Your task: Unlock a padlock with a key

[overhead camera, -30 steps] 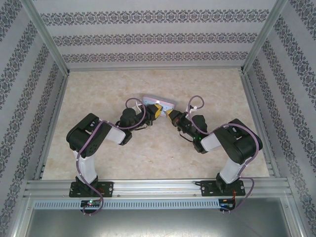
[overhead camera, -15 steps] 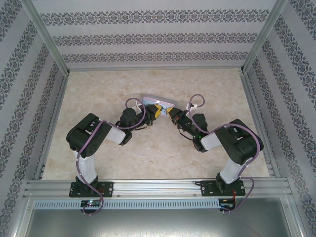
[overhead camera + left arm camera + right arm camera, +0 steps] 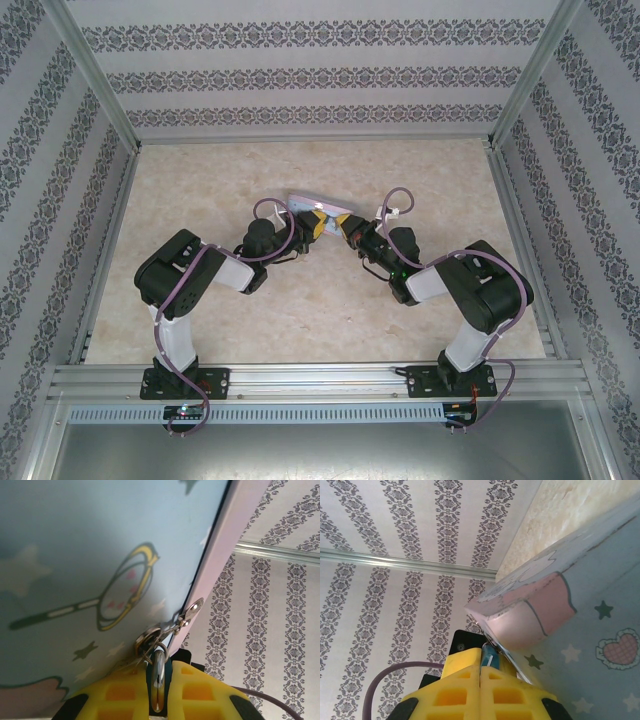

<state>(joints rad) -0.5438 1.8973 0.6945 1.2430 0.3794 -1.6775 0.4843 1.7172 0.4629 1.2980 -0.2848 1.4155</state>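
Yellow pads of the left tool [image 3: 159, 692] were all but closed on the small bluish padlock, its silver shackle seen edge-on. The shackle ran through the metal clasp of the tin box [image 3: 100, 540]. The right tool [image 3: 480, 670] was fully closed, with the small bluish padlock [image 3: 490, 658] right at its tips, just beside the box's pink corner. Couldn't tell if the key was actually pinched. From above, both tools met at the near edge of the box, mid-table [image 3: 200, 190].

Risks:
- Any grip on the key was thin, so any side load at the keyhole could twist it out of the pads.
- The shackle could snag the box clasp.
- If the padlock wasn't held firm, it would turn with the key instead of opening.
- The box looked light, and a push could slide it away.
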